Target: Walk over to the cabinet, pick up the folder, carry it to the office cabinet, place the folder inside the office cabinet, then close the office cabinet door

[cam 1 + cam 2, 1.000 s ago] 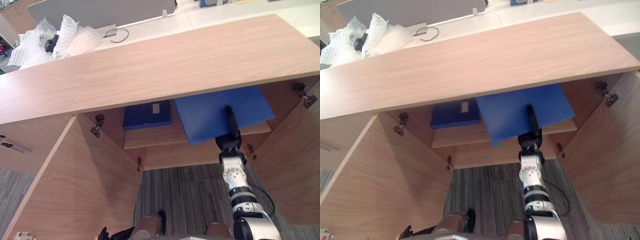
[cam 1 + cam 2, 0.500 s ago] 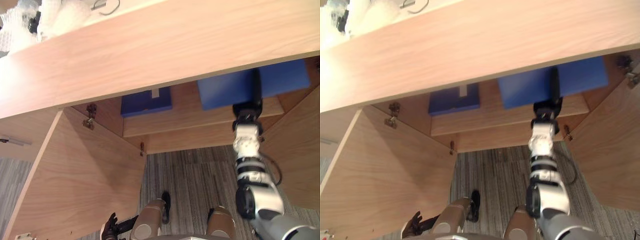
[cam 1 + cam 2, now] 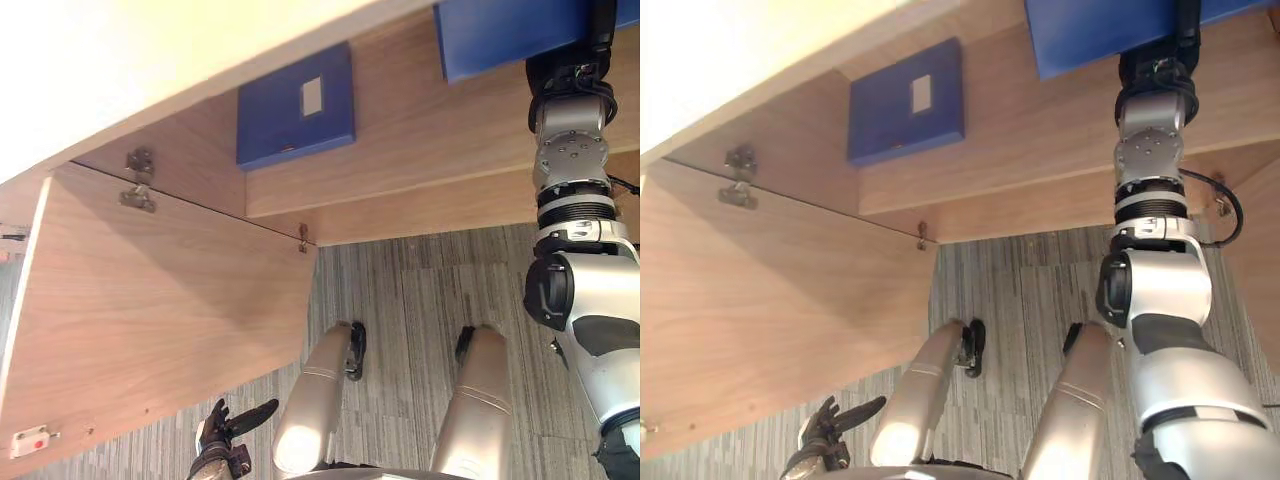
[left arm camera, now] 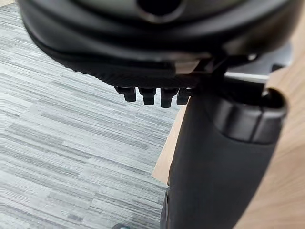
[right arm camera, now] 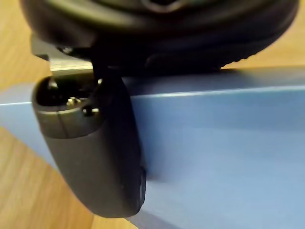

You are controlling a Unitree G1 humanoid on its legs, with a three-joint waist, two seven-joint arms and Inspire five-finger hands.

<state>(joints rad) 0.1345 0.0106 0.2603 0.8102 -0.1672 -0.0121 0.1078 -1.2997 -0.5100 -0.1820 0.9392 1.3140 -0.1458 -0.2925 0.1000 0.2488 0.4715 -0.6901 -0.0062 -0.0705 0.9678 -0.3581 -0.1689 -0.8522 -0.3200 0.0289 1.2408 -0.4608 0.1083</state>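
Observation:
The blue folder [image 3: 500, 30] lies flat over the wooden shelf [image 3: 420, 150] inside the open office cabinet, its near edge behind the shelf's front. My right hand [image 3: 570, 75] is shut on that near edge, the thumb [image 5: 95, 157] pressed on the folder's top face [image 5: 228, 143]; the fingers underneath are hidden. My left hand [image 3: 228, 428] hangs low beside the open left door, its fingers relaxed and holding nothing.
A second blue folder [image 3: 295, 105] with a white label stands at the back left of the shelf. The left cabinet door [image 3: 150, 300] swings wide open, with a hinge [image 3: 135, 180] near its top. Grey striped carpet [image 3: 400, 300] lies below.
The camera has tipped down and closer to the cabinet. My right arm has reached further in, carrying the blue folder deeper over the shelf. The left hand has come more fully into view.

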